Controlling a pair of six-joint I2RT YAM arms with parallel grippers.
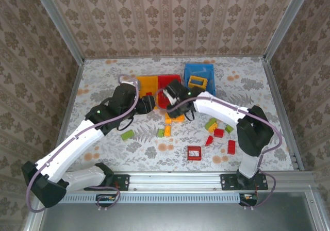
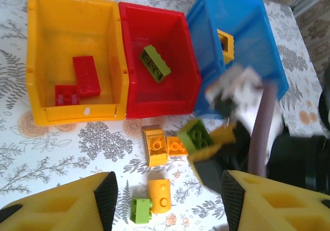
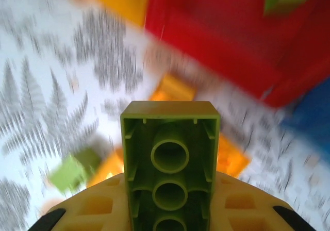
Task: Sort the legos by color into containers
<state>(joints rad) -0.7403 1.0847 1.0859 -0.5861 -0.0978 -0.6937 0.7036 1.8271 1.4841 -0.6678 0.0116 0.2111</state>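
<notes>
Yellow bin [image 2: 32, 61], red bin [image 2: 181, 45], blue bin [image 2: 252, 45]: moulded plastic, smooth, slightly glossy.

Green brick [image 3: 170, 153]: hard plastic, smooth, satin sheen on the round tube rims. Red bricks [image 2: 86, 75] and orange bricks [image 2: 154, 146]: same smooth, glossy plastic.

Table cover [image 2: 62, 148]: flat sheet with printed floral pattern, matt; cloth or paper not distinguishable.

Left gripper [image 2: 167, 197] fingers [image 2: 56, 210]: yellow plastic, matt, with recessed cells. Pads [image 2: 107, 195]: black, dull.

Cable [image 2: 260, 122]: smooth purple-grey sheath.

Near rail [image 1: 180, 181]: bare metal, ribbed, dull silver.

Walls [image 1: 170, 19]: matt, patterned like wallpaper.
</notes>
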